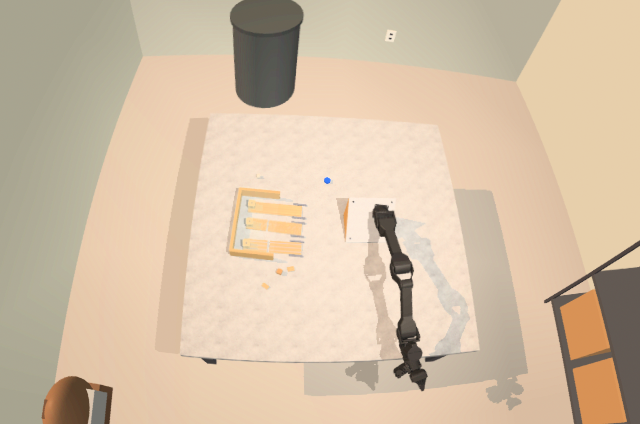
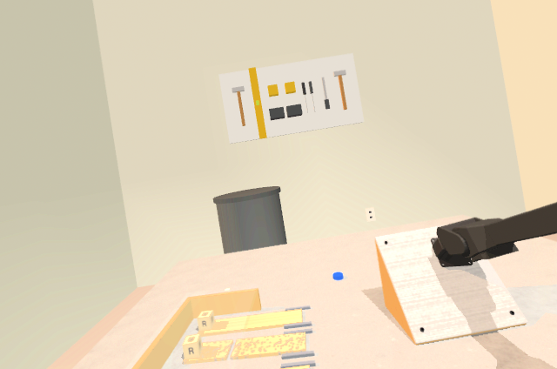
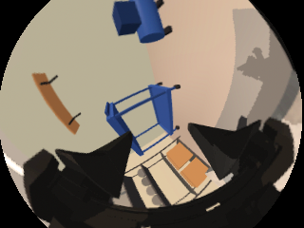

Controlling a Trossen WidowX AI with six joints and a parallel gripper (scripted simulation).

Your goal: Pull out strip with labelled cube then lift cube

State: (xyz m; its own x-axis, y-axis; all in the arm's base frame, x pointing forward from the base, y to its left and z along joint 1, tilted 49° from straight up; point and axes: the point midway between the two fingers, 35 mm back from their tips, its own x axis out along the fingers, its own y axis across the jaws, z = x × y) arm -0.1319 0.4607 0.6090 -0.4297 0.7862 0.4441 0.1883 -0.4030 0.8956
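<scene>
Pincer (image 1: 416,376) open, labelled cube (image 1: 251,203) well apart

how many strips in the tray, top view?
3, side by side in the tray: far strip in one piece, middle strip and near strip each split in two.

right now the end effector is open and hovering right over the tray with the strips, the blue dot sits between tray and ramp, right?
Not quite. The end effector is open, but it hangs past the table's near edge, far from the tray; the top view shows this. The blue dot does lie on the table roughly between the tray and the ramp, a little further back.
</scene>
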